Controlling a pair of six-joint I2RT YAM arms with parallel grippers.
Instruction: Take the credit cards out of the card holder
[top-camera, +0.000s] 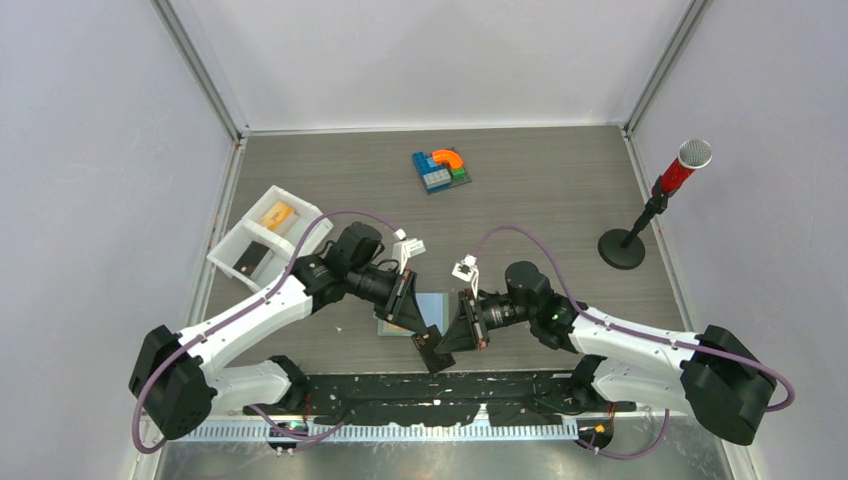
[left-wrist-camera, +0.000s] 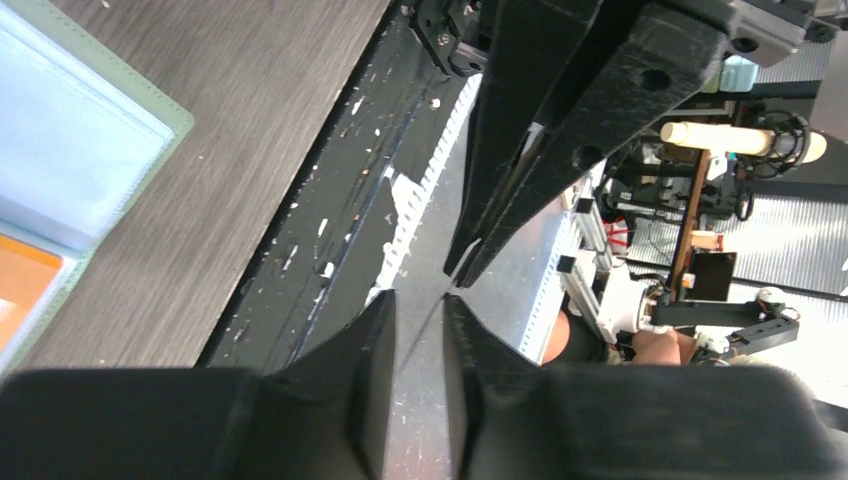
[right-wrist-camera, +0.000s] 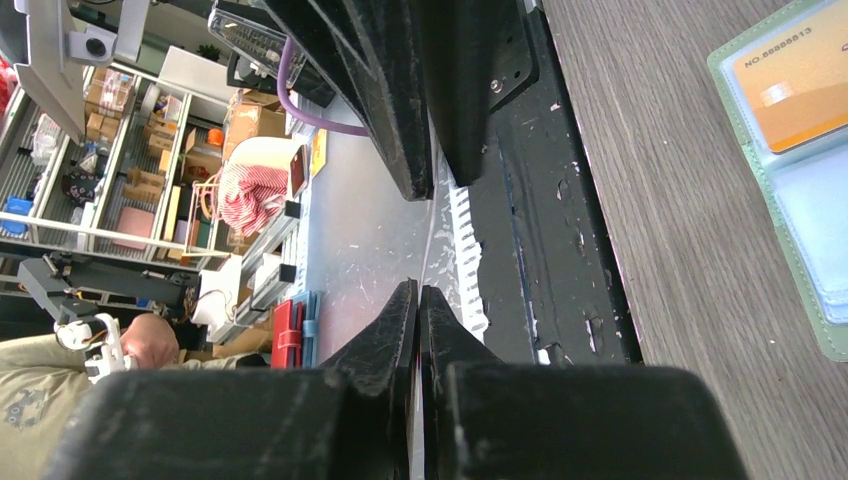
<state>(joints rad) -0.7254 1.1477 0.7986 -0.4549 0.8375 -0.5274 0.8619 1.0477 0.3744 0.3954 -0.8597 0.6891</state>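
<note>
Top view: the card holder (top-camera: 432, 304) lies open between the arms. The right gripper (top-camera: 445, 345) is clenched on a dark credit card (top-camera: 433, 356).

Left wrist: the left gripper (left-wrist-camera: 420, 340) has its jaws narrowly parted, grasping nothing.

Right wrist: an orange credit card (right-wrist-camera: 800, 90) sits sleeved in the holder.

We judge this a handover; the next move calls for the left jaws to close.

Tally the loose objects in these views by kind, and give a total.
White two-compartment tray: 1
Card holder: 1
Credit cards: 4, orange and dark in the tray, orange in the holder, dark in the right gripper
Toy block cluster: 1
Microphone on stand: 1
Total: 8
</note>
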